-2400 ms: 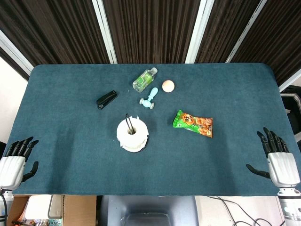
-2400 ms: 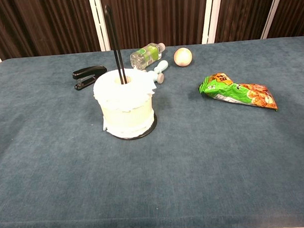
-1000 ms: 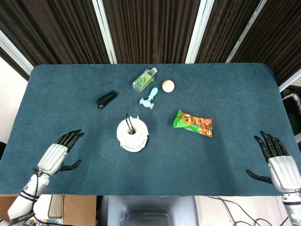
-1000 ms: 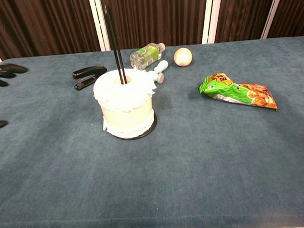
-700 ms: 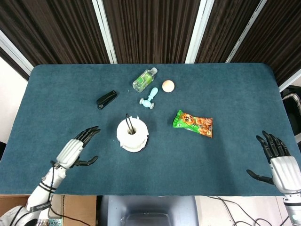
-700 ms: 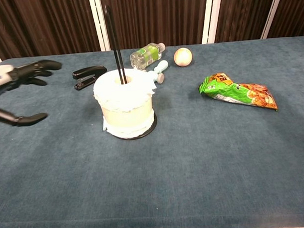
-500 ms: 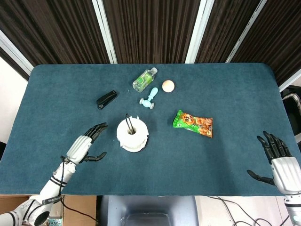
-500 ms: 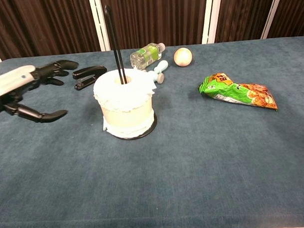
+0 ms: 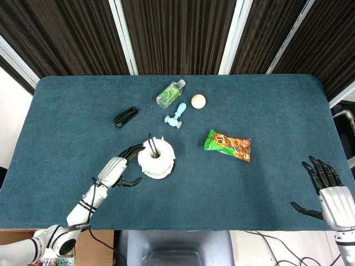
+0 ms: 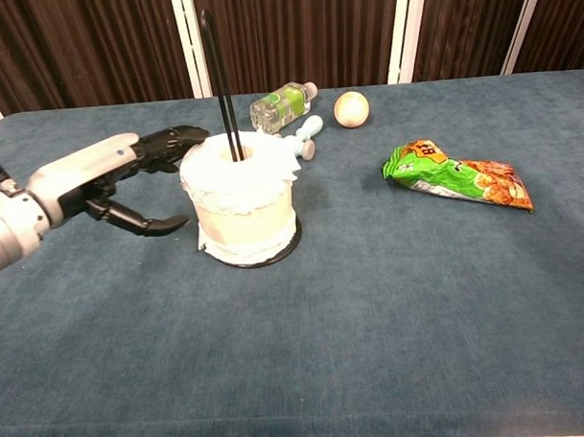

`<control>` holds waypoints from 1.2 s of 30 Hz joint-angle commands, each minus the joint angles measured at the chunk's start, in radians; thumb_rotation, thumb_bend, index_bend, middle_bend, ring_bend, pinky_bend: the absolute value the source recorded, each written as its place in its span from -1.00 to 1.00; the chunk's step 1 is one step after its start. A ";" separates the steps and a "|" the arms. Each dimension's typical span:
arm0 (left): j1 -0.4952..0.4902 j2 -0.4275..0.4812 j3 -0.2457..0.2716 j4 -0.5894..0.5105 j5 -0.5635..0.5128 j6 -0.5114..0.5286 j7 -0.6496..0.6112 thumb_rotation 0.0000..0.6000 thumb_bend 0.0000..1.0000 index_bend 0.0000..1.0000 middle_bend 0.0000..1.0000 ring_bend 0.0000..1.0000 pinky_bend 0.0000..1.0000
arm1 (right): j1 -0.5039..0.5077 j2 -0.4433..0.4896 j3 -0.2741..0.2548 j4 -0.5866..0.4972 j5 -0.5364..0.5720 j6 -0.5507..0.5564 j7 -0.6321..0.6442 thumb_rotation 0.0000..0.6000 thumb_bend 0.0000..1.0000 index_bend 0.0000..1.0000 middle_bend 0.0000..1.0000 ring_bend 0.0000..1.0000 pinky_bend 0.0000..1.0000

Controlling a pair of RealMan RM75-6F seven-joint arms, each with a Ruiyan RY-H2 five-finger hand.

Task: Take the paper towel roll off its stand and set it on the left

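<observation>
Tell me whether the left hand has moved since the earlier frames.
Yes. The left hand has come in from the table's near-left edge toward the paper towel roll, and now sits open right beside it, fingers reaching around its side.

From my station, obscured items: stapler point(image 10: 198, 132) almost wholly behind my left hand point(image 10: 127, 176) in the chest view; stand point(image 10: 265, 258), only a dark rim showing under the paper towel roll point(image 10: 241, 196), its rods showing above it up to their tips. Right hand point(image 9: 331, 191) absent from the chest view, its wrist cut at the head view's bottom edge. Bottle point(image 9: 170, 93) label too small to read; I cannot tell whether the left fingertips point(image 10: 188, 135) touch the roll.
</observation>
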 commanded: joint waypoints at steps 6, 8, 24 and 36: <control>-0.029 -0.029 -0.012 -0.036 -0.052 -0.037 0.074 1.00 -0.35 -1.00 -1.00 -1.00 -0.77 | -0.006 -0.005 0.008 0.001 0.004 0.017 0.006 1.00 -0.75 -1.00 -1.00 -1.00 -0.57; -0.039 -0.041 -0.016 -0.035 -0.063 -0.047 0.088 1.00 -0.35 -1.00 -1.00 -1.00 -0.77 | -0.009 -0.005 0.007 0.002 0.000 0.024 0.011 1.00 -0.75 -1.00 -1.00 -1.00 -0.57; -0.104 -0.135 -0.083 0.001 -0.175 -0.119 0.046 1.00 -0.34 -1.00 -1.00 -1.00 -0.83 | -0.015 0.002 0.020 -0.006 0.016 0.037 0.038 1.00 -0.75 -1.00 -1.00 -1.00 -0.57; -0.128 -0.229 -0.113 0.069 -0.184 -0.113 -0.099 1.00 -0.35 -0.86 -0.69 -0.90 -0.89 | -0.021 0.008 0.030 -0.012 0.026 0.049 0.062 1.00 -0.75 -1.00 -1.00 -1.00 -0.57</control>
